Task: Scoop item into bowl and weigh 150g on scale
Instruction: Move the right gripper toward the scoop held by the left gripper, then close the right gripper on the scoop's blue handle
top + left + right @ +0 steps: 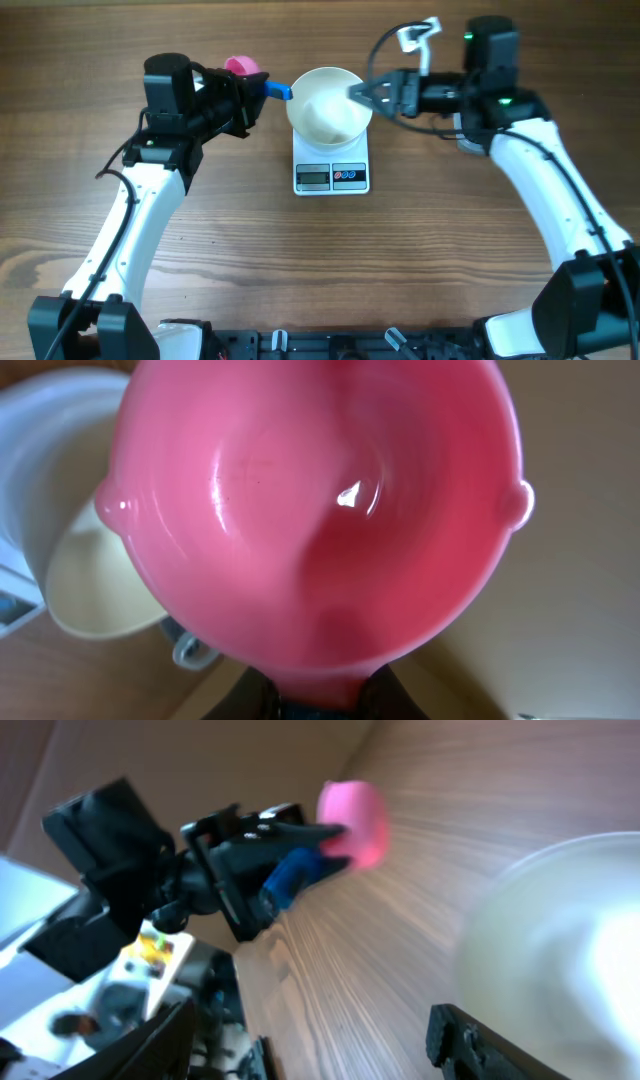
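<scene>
Pink scoop (320,510), empty, is clamped in the left gripper (258,92) jaws; right gripper (358,92), jaws apart, sits at the bowl's (320,105) three-o'clock rim on the scale (332,176). Next, probably: fetch beans, unseen here.

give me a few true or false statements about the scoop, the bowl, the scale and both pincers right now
1. The bowl stands on the scale. True.
2. The pink scoop is heaped with black pieces. False: it is empty.
3. The left pincer is shut on the pink scoop's handle. True.
4. The right pincer is shut, far from the bowl. False: its jaws stand open at the bowl's rim.
5. The bowl is half full. False: its inside shows bare white.
</scene>
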Controlling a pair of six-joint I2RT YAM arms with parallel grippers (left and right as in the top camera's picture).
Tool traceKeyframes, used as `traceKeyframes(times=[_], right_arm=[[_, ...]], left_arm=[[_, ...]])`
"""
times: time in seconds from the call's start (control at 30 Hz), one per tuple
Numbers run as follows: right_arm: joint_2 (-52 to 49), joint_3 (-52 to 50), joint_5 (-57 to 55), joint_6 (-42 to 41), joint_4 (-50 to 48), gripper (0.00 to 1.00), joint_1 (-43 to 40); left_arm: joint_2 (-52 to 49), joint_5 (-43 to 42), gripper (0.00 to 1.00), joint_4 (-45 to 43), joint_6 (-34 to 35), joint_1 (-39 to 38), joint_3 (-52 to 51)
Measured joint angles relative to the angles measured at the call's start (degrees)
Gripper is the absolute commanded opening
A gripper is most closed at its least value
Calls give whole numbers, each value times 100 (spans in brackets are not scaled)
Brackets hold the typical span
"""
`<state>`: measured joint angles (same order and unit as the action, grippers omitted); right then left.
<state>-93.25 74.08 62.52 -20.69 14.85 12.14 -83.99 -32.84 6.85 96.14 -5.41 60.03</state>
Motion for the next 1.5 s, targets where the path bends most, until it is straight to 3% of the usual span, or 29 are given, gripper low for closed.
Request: traceKeyframes(times=[0.1, 0.13, 0.17, 0.3, 0.4, 0.47, 0.5, 0.83, 1.03, 1.1, 1.3, 1.5], right_arm=[[2, 11, -238, -96, -640, 73, 531], [2, 13, -323, -120, -841, 78, 721], [2, 13, -420, -138, -951, 100, 850], [2, 13, -778, -188, -1016, 100, 1104], [2, 13, -931, -201, -1016, 65, 1134], [2, 13, -1045, -240, -946, 50, 1134], [2, 13, -1115, -273, -890, 49, 1139], [2, 28, -2673, -461, -535, 49, 1694], [4, 57, -2979, -481, -409, 48, 1773], [4, 98, -3021, -481, -254, 49, 1773], [-4, 109, -3318, -501, 61, 69, 1810], [-4, 107, -3775, -516, 52, 68, 1818]], left_arm=[[0, -63, 4, 96, 87, -76, 0], [0, -90, 4, 175, 116, -116, 0], [0, -103, 4, 232, 136, -142, 0], [0, -120, 4, 323, 170, -258, 0], [0, -155, 4, 326, 173, -308, 0], [0, -160, 4, 326, 173, -323, 0], [0, -160, 4, 326, 173, -341, 0], [0, 142, 4, 380, 164, -612, 0], [0, 236, 4, 411, 155, -619, -2], [-2, 238, 4, 415, 146, -636, -2], [4, 254, 4, 284, 153, -660, 0], [4, 254, 4, 275, 153, -660, 0]])
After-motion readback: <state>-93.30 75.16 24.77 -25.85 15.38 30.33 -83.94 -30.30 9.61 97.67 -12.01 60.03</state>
